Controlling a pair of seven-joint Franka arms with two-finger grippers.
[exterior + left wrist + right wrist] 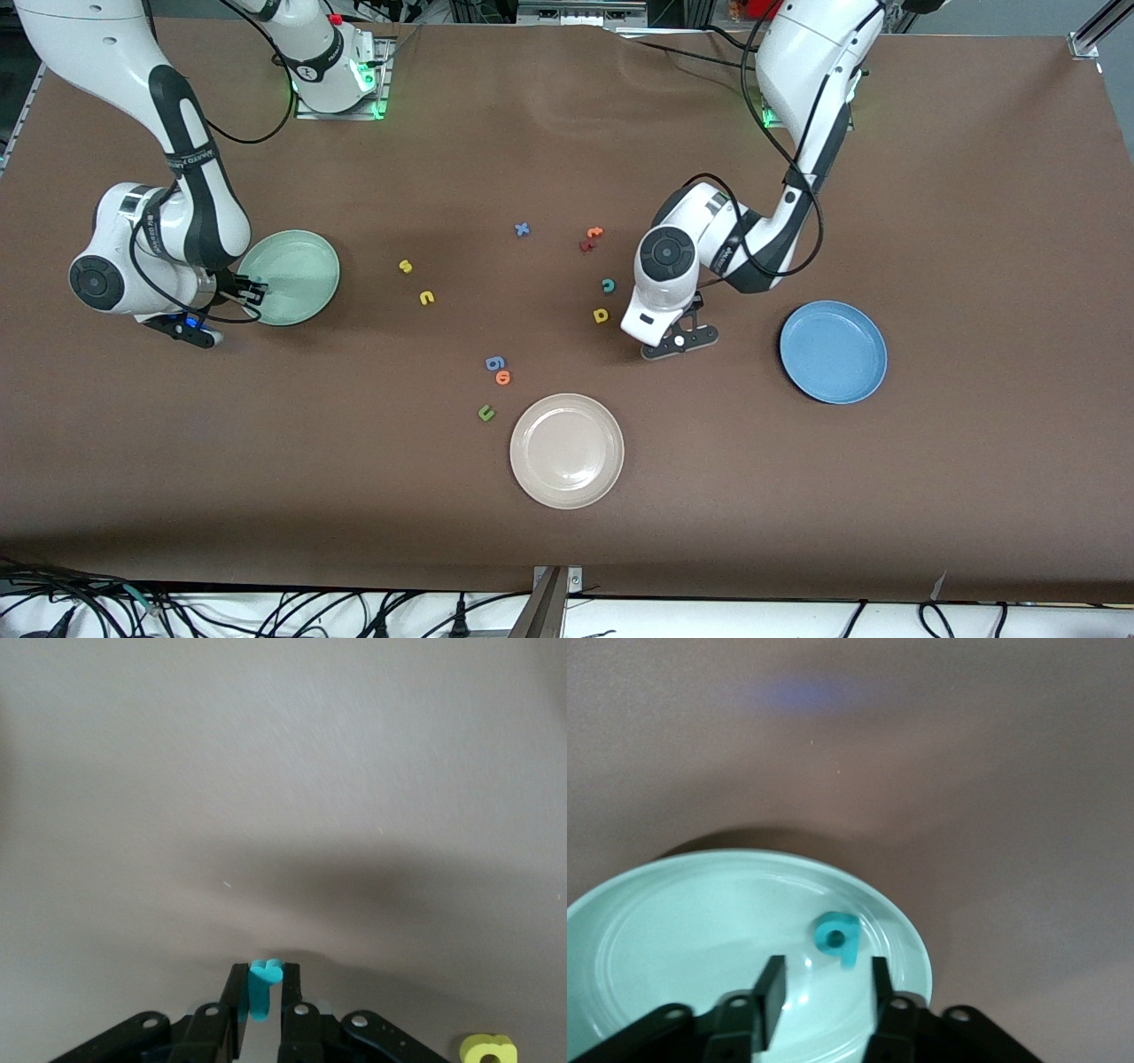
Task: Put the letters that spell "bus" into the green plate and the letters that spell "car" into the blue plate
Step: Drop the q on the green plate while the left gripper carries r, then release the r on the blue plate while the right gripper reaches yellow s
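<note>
Three plates sit on the bench. The right pincer (pixel 819 997) hangs open over the green plate (pixel 673 930), teal "b" (pixel 837 937) inside — the left pincer (pixel 261 997) grips a teal letter (pixel 263 986) beside the yellow "a" (pixel 601 315).

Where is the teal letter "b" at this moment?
The teal "b" lies in the green plate at the right arm's end of the table, just below the open right gripper.
</note>
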